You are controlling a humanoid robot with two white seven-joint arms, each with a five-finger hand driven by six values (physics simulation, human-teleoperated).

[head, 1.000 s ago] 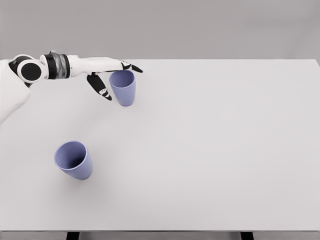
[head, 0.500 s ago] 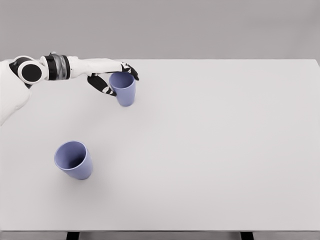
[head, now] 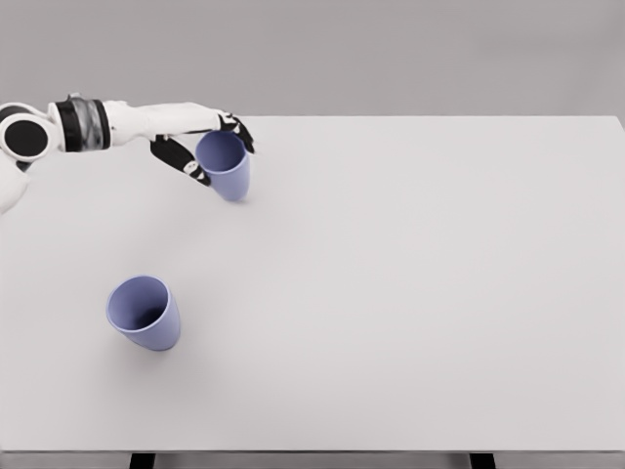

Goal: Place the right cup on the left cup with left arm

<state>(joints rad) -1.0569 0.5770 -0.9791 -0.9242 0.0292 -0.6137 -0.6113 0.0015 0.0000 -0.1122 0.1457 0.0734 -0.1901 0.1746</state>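
Note:
Two periwinkle-blue cups show in the head view. One cup point(head: 145, 313) stands on the white table point(head: 391, 293) at the lower left, its mouth facing up. The other cup point(head: 225, 166) is at the upper left, tilted, held off the table surface with a faint shadow below it. My left hand point(head: 207, 147) comes in from the left edge and is shut on this upper cup, thumb on its near side and fingers point(head: 239, 132) over its far rim. The right arm does not appear.
The table's front edge point(head: 312, 451) runs along the bottom of the picture, with dark legs under it. A grey wall lies behind the table's far edge.
My left hand closed its fingers around the upper cup, then moved left and slightly up with it. The cup now tilts and sits further left. The lower cup has not moved.

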